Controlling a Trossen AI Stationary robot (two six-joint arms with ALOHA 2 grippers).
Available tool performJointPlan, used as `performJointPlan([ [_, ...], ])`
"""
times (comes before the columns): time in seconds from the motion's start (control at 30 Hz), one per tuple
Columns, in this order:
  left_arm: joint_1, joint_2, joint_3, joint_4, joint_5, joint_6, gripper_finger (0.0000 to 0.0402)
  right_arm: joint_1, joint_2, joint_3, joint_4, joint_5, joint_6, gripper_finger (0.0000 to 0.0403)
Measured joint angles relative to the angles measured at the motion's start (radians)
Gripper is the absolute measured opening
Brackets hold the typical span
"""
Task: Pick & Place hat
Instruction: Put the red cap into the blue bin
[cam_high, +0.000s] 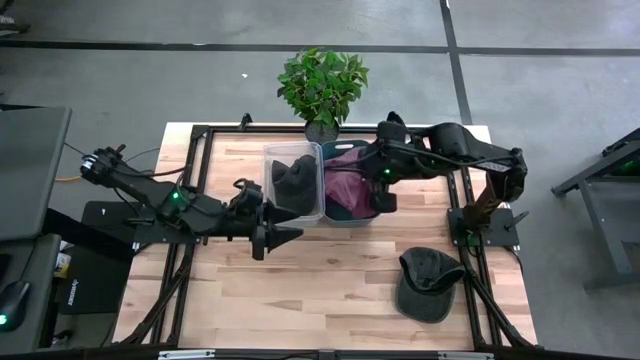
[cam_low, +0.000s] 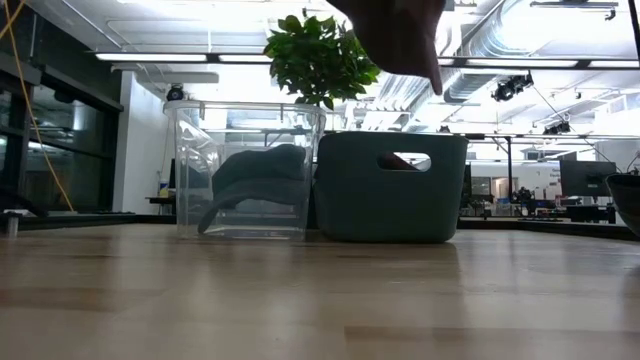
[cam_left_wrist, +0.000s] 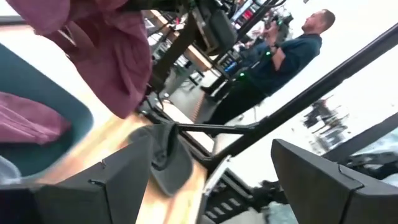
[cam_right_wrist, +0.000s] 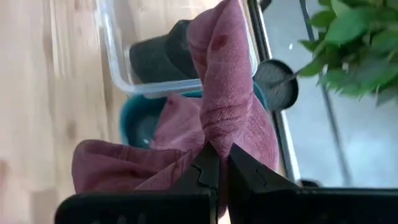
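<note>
your right tool (cam_right_wrist: 217, 163) pinches soft, woven maroon hat (cam_right_wrist: 227, 93) above the teal bin (cam_high: 345, 217); your left tool (cam_high: 285, 234) gapes empty beside the clear tub (cam_high: 293, 212).

A: Where do the cameras sit around the teal bin (cam_high: 350, 200)?

B: One looks straight down on it from far above. One sits at tabletop level, facing its side (cam_low: 390, 190). Each wrist camera is close beside it.

A: Shared ground?

B: All four catch that bin.
</note>
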Motion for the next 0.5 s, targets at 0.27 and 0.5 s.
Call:
performJointPlan([
  [0.27, 0.000, -0.001, 0.000, 0.008, 0.044, -0.121, 0.0311, -0.058, 0.006, 0.001, 0.000, -0.054, -0.241, 0.0000],
  [0.5, 0.000, -0.001, 0.000, 0.023, 0.106, -0.153, 0.0311, -0.072, 0.073, 0.001, 0.003, -0.057, -0.432, 0.0000],
])
